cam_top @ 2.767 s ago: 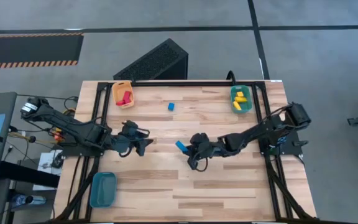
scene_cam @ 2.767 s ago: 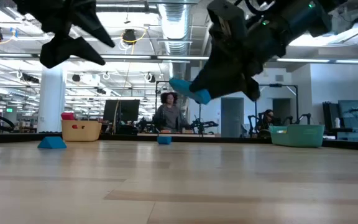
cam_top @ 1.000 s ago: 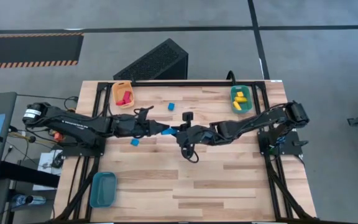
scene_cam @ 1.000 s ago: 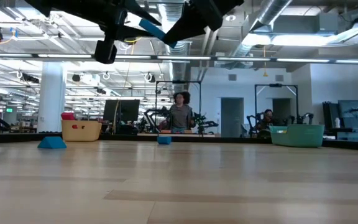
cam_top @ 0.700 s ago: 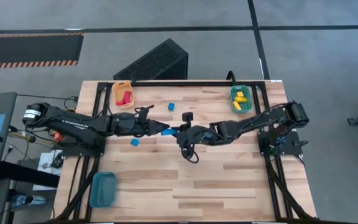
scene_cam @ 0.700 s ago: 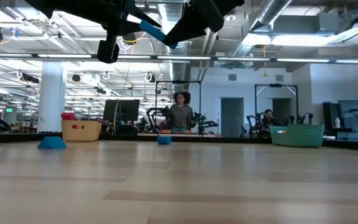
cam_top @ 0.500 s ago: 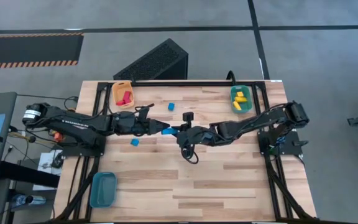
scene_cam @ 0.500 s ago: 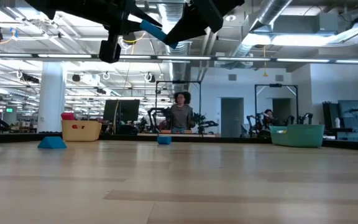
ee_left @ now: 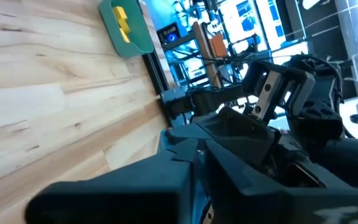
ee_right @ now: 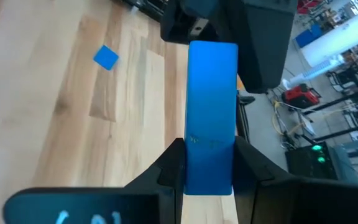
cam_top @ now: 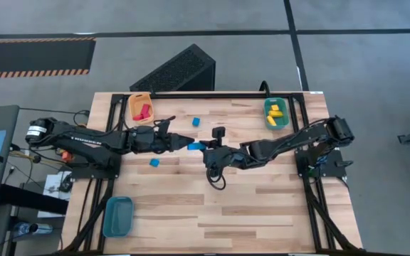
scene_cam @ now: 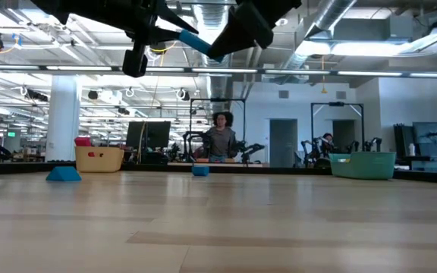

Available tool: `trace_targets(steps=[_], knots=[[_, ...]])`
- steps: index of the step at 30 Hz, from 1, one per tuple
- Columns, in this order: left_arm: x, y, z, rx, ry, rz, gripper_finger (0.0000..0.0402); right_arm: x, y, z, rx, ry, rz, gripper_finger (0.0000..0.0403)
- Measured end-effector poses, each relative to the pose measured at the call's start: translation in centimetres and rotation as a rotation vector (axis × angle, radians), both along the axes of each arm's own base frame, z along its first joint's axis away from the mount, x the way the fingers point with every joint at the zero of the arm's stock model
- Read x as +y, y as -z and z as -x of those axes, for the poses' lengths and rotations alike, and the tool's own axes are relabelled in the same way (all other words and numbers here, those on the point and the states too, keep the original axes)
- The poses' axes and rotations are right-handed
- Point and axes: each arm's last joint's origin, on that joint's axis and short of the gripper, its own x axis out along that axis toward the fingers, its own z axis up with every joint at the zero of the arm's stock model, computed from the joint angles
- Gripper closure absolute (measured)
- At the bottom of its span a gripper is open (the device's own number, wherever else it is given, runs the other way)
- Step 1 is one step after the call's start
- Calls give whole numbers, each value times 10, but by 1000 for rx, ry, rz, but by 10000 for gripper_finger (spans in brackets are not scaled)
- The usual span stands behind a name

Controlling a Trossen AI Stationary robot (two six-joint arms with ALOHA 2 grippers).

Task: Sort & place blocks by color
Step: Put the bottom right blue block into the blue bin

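Observation:
A blue bar block (cam_top: 196,146) hangs high above the middle of the table, held by my right gripper only. My left gripper (cam_top: 188,145) reaches in from the left and is shut, empty, at one end. My right gripper (cam_top: 203,149) reaches in from the right and is shut on the other end. In the low view the bar (scene_cam: 196,41) slants between the two dark grippers. Two small blue cubes lie flat on the wood, one (cam_top: 196,122) toward the far edge and one (cam_top: 154,162) below my left arm. My left gripper has nothing between its two fingers, which are shut and point at the bar's left end. It comes in roughly level from the table's left. The bar is lifted clear of the table. My right gripper pinches the bar's right end (ee_right: 210,171) between its two fingers (ee_right: 166,168). It comes in roughly level from the table's right, and the bar sticks out past the fingertips, along them. The bar is clear of the table, slightly tilted.
An orange bin (cam_top: 141,107) with red blocks stands at the far left. A green bin (cam_top: 275,114) with yellow blocks stands at the far right. A blue bin (cam_top: 118,215) sits at the near left. A black box (cam_top: 176,71) lies beyond the far edge. A person (scene_cam: 220,140) stands in the room behind.
Both grippers, with only the right one holding the blue bar, have drifted a little toward the table's far edge. The bar stays lifted clear between them.

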Motion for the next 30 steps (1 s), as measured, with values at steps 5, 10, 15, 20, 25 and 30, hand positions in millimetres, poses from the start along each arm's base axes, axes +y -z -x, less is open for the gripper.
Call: trace_targets(steps=[5, 10, 15, 20, 25, 30], knots=[[0, 0, 0, -2, 1, 1, 313, 0, 1, 1, 10, 15, 18, 310], [-1, 3, 0, 27, 19, 6, 234, -3, -2, 0, -17, 75, 44, 310], [0, 6, 1, 63, 21, -1, 199, -5, -5, 0, -28, 99, 93, 310], [3, 5, 1, 56, 7, -11, 210, -2, -11, -3, -38, 40, 64, 310], [6, 2, 0, 26, -2, -35, 241, -4, -14, -4, -46, 30, 52, 309], [7, 0, 0, 13, -2, -56, 291, -4, -14, -5, -39, 4, 41, 309]])
